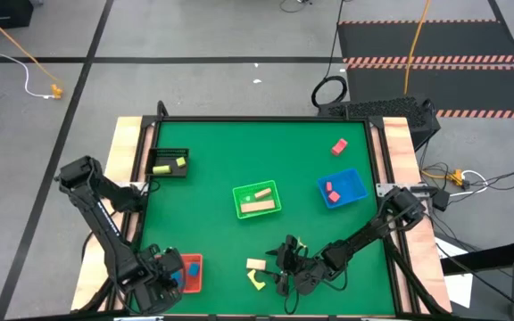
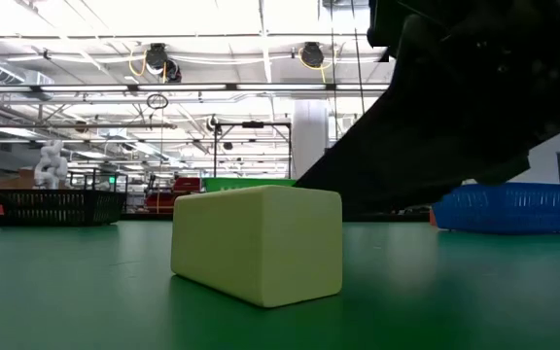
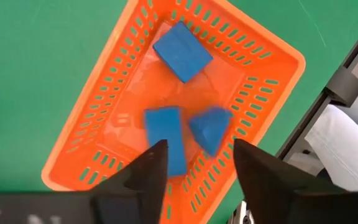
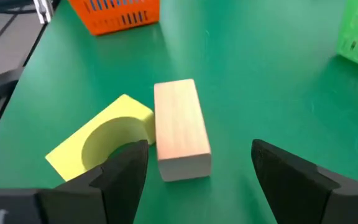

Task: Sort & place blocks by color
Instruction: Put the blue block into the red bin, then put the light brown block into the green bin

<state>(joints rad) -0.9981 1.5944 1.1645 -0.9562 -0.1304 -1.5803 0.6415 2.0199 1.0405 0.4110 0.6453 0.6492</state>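
My left gripper (image 3: 199, 149) is open and hovers above an orange basket (image 3: 263, 46) at the table's near left (image 1: 192, 272). Three blue blocks lie in the basket; one of them (image 3: 211, 127) is blurred. My right gripper (image 4: 197, 149) is open at the near middle of the table (image 1: 286, 259). Just ahead of its fingers, a cream bar block (image 4: 179, 127) and a yellow arch block (image 4: 101, 140) lie flat on the green mat, side by side. It touches neither. A pale block (image 2: 261, 243) stands close in the low view.
A green basket (image 1: 257, 199) with cream blocks sits mid-table. A blue basket (image 1: 341, 187) with red blocks is to its right, and a black basket (image 1: 169, 163) with yellow-green blocks is at the left. A loose red block (image 1: 339, 146) lies toward the far right.
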